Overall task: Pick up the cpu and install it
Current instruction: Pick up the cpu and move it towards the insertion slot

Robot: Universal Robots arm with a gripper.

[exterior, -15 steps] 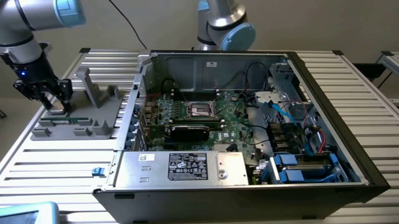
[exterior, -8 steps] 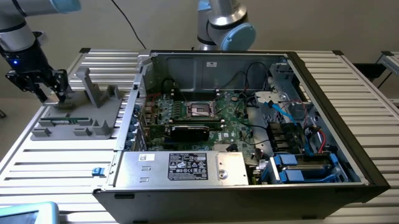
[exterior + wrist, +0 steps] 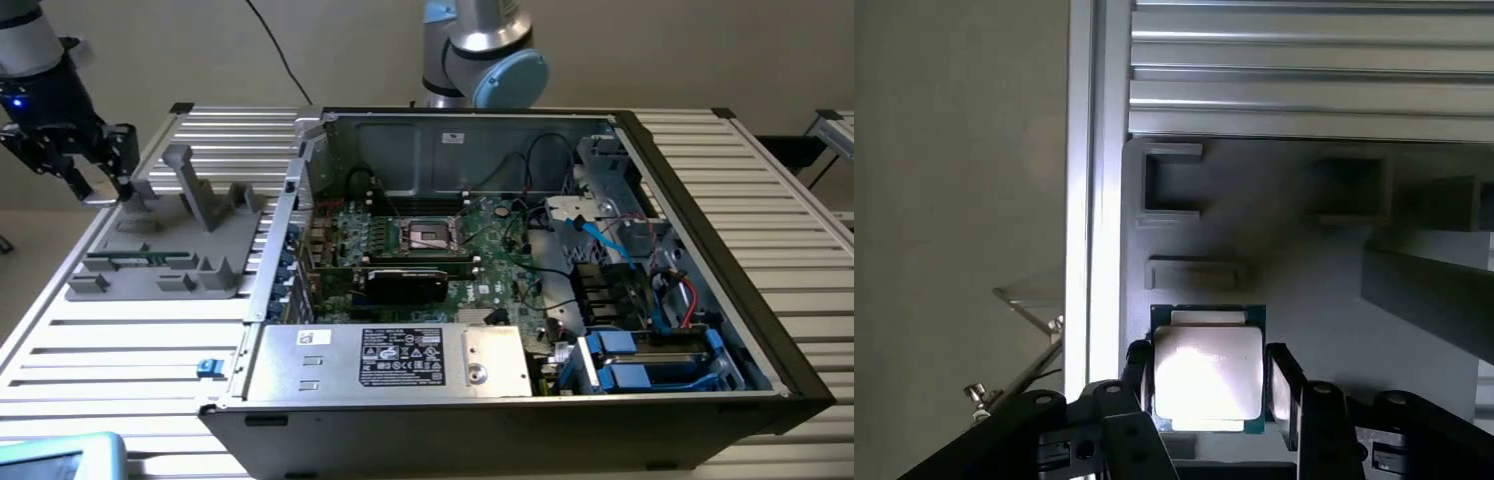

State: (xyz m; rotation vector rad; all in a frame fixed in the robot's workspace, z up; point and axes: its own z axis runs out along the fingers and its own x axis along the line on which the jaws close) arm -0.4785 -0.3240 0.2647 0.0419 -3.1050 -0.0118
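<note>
The cpu (image 3: pixel 1207 368), a small square chip with a bright silvery top and a thin green rim, is held flat above the grey fixture (image 3: pixel 1314 300). My gripper (image 3: pixel 1211 385) is down around it, jaws closed on it, one black finger (image 3: pixel 1138 378) at each side. In the exterior view the gripper (image 3: pixel 96 185) hangs at the far corner of the grey fixture (image 3: pixel 160 255) on the exterior view's left. The motherboard's cpu socket (image 3: pixel 430 233) sits inside the open computer case (image 3: pixel 534 250).
Upright grey posts (image 3: pixel 200 190) rise from the fixture beside the gripper. A silver power supply box (image 3: pixel 394 358) fills the case's near side; blue drive bays (image 3: pixel 641 360) and cables (image 3: pixel 607 245) lie on the exterior view's right. The ribbed aluminium table (image 3: pixel 120 350) carries everything.
</note>
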